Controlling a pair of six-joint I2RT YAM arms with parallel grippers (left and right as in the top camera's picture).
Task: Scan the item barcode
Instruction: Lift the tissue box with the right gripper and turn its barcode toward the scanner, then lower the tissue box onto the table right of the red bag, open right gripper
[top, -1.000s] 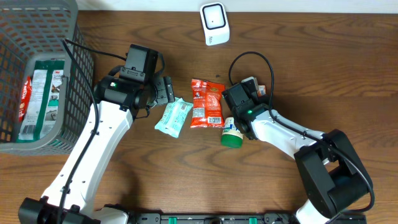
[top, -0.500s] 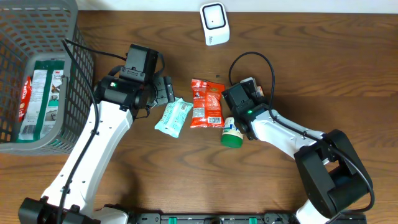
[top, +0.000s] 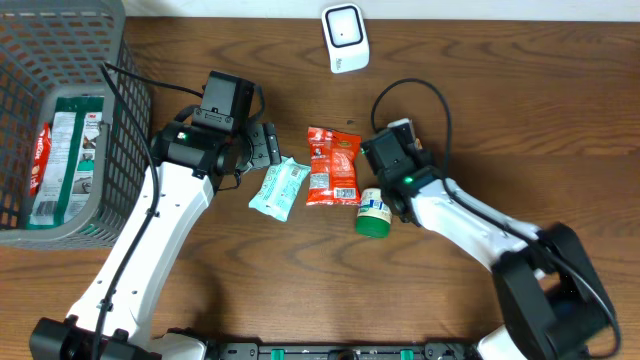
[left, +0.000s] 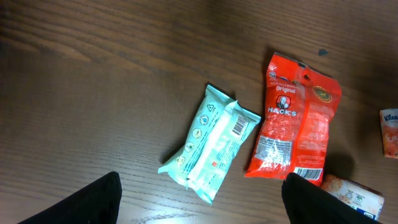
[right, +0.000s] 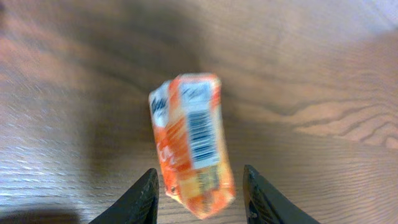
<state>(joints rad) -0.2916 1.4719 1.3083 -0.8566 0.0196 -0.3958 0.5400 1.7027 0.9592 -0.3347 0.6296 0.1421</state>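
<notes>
Desk: we list one dark wood-grain desk (top: 520, 80), which carries everything below.
Scanner: one white barcode scanner (top: 345, 38) at the far edge of the desk, well apart from both arms.
Orange packet: one orange packet (right: 193, 143) under the right arm, its barcode strip facing the wrist camera. The picture is blurred, and we cannot tell whether it lies flat. The left wrist view catches its edge at the right border (left: 390, 132), beyond the red packet.
Right end effector: the right end effector (right: 200, 183) has its fingers apart with the orange packet on the desk below them, beyond the fingertips. We see no grip.
Left end effector: the left end effector (left: 202, 202) has its fingers spread wide with nothing held, over the desk beside the mint packet.
Mint packet: one mint packet (left: 214, 146) lying flat with a small barcode up, just beside the red packet.
Red packet: one red packet (left: 295, 124) marked "HACKS", lying flat between the two arms.
Tub: one green-lidded tub (top: 373, 212) just beside the red packet's corner, close to the right arm.
Basket: one grey mesh basket (top: 130, 90) at the left edge, holding a green-and-white pack (top: 65, 150) and a red pack (top: 40, 155).
</notes>
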